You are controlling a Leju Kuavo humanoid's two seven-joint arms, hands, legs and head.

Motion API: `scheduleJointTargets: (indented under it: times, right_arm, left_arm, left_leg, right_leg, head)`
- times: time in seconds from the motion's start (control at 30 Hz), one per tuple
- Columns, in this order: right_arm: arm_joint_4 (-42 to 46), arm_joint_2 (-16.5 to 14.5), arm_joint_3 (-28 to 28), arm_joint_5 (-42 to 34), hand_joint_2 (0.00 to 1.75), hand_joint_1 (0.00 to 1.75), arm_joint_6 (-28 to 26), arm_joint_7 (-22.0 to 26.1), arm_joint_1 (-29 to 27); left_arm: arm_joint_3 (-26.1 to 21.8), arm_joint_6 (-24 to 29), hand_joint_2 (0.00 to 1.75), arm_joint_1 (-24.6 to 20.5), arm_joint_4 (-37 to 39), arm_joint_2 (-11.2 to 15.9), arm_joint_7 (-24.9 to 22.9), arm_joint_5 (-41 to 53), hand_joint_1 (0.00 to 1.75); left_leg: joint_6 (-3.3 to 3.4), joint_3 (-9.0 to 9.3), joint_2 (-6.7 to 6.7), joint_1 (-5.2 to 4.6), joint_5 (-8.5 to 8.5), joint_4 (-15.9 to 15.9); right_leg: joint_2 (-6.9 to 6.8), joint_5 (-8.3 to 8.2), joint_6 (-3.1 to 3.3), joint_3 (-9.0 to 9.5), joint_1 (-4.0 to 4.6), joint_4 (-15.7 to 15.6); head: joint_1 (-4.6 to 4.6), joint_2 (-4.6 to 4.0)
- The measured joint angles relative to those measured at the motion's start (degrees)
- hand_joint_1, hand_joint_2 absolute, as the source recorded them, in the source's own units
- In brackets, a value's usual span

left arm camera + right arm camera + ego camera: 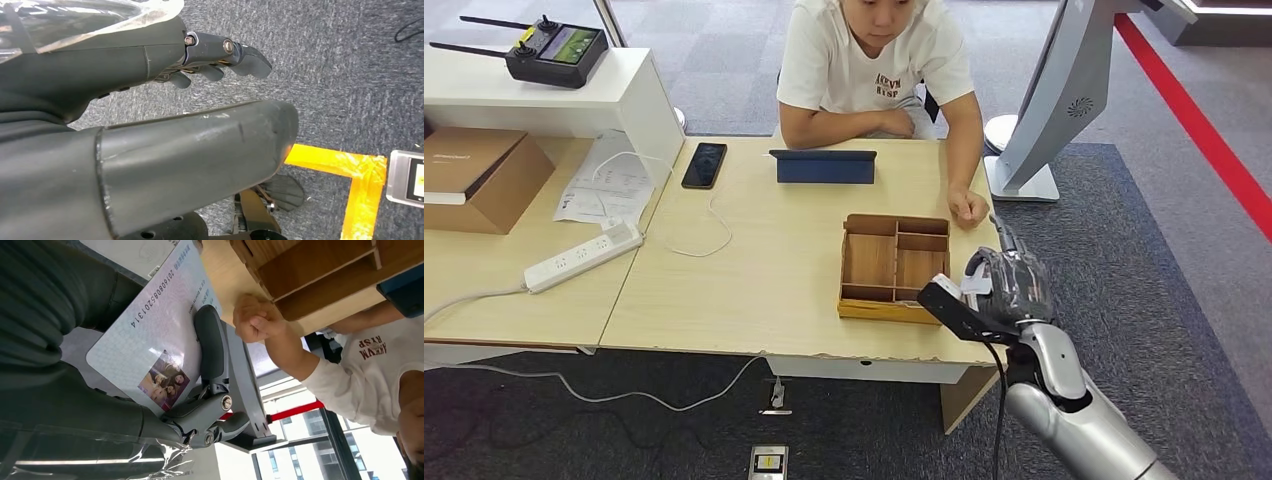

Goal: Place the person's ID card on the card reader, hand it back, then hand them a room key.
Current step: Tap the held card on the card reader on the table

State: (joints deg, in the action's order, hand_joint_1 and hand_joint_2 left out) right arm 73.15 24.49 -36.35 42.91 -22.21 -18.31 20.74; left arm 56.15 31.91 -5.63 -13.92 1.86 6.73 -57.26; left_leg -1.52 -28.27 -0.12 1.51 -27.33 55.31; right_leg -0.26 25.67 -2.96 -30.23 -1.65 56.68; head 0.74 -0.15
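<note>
Evidently the right hand (1009,290) grips the ID card (155,335) off the table's (754,270) right edge; probably best offered level toward the person's hand (969,208). Left hand (220,55) empty, fingers loosely spread.

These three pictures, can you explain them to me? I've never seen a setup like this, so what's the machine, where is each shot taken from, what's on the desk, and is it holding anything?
The machine is a humanoid robot with two silver arms that end in hands. The wide picture is its own head view, looking down at a wooden desk where a person sits facing it. On the desk lie a wooden divided tray, a blue tablet case, a black phone, a white power strip, papers and a cardboard box.

The other two pictures come from cameras at the wrists, so they look turned. In the right wrist view, the right hand holds the ID card, a pale card with a number and a small photo, near the person's fist. The left wrist view shows the left hand hanging over grey carpet with yellow tape, holding nothing.
</note>
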Motion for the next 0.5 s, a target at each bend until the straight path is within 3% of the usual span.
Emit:
scheduleJointTargets:
  times: [0.5]
  right_arm:
    - [-0.23,2.25,-3.26,-1.55,1.75,1.75,1.99,-4.7,-1.86]
  left_arm:
    - [0.92,-0.17,0.0,-0.05,0.0,0.11,-0.14,-0.32,0.0]
  left_leg:
    - [0.0,0.0,0.0,0.0,0.0,0.0]
  right_leg:
    - [0.0,0.0,0.0,-0.01,0.0,0.0]
  head:
    - [0.0,0.0]
